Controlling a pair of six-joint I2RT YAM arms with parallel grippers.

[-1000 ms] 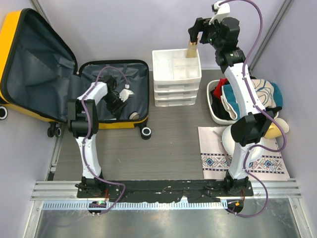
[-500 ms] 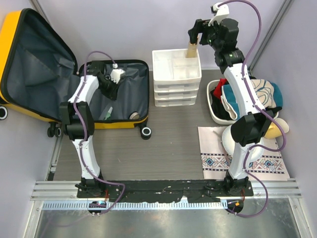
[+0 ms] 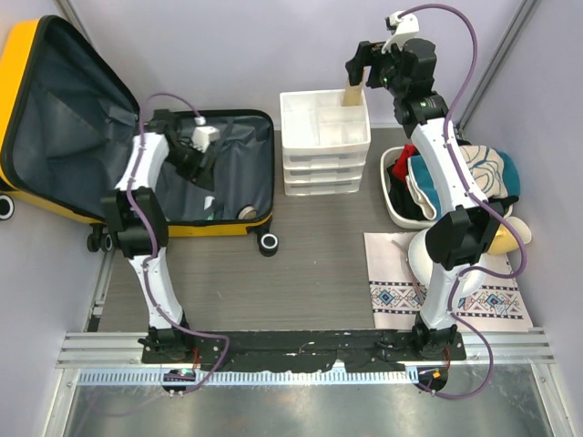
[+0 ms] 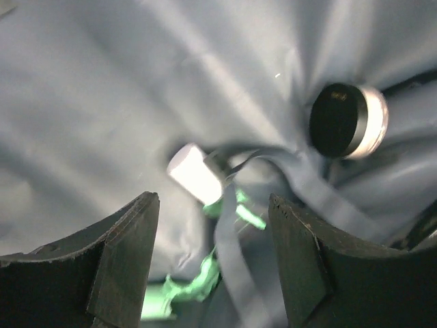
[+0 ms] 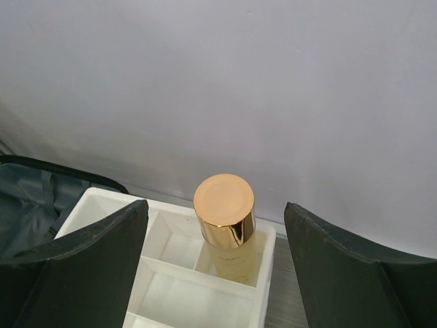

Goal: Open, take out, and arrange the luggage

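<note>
Left pincer (image 4: 212, 205), spread, was held over the open luggage (image 3: 64, 118); right pincer (image 5: 216, 208), spread, was held astride a bottle (image 5: 224, 198) in the organizer (image 5: 164, 273) beside the luggage.

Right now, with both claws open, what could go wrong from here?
1. A strap lies across the green tube under the left claw. A grab may snag the strap or the lining instead.
2. The bottle stands tall in the organizer's back cell, inside the open right claw. A sideways retreat could tip it.
</note>
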